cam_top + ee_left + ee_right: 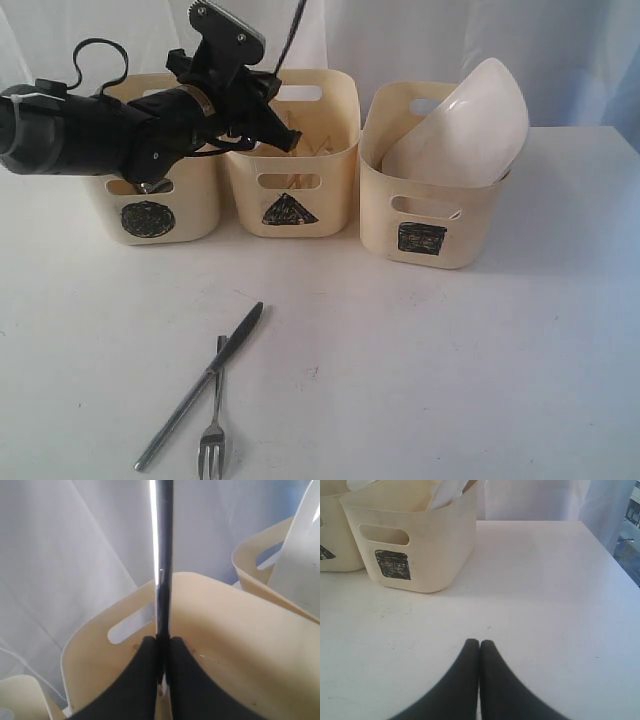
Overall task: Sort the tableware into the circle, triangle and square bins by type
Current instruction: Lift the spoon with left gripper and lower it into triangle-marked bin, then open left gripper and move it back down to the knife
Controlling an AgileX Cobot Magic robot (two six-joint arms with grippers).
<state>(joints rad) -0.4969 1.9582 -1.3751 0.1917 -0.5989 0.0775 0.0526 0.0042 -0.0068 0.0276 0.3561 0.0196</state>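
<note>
Left fingers clamping a steel handle above the triangle bin at 12 o'clock | right fingers pressing together, empty, over the counter | I'm seeing knife and fork lying crossed at 7 o'clock | white bowl leaning in the square bin at 2 o'clock

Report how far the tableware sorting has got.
Done: white dishes sit in the square bin, and wooden chopsticks show in the triangle bin. In hand: the left gripper holds a slim steel utensil between its fingers above the triangle bin. Left: the knife and fork lie together on the table. The right gripper is shut and empty.
</note>
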